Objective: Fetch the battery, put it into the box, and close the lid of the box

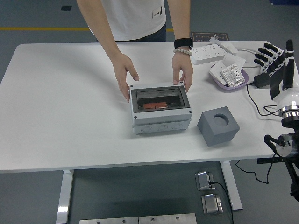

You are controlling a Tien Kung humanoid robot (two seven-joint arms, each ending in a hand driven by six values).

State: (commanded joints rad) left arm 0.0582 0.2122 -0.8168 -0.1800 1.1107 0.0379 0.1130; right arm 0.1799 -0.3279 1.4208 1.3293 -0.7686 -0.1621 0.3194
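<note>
A pale grey box (160, 110) holds an orange-red battery (155, 106) beside a dark grey cube (218, 126) on a white table (65, 116).

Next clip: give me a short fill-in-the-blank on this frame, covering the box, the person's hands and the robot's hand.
1. The person's hands rest on the far corners of the grey ____.
2. Through the box lid, an object of ____ colour shows inside.
3. The grey cube has a ____ hole in its top face.
4. The robot's right hand is raised at the table's right edge with its fingers ____.

Missing words: box; orange; round; open
</note>
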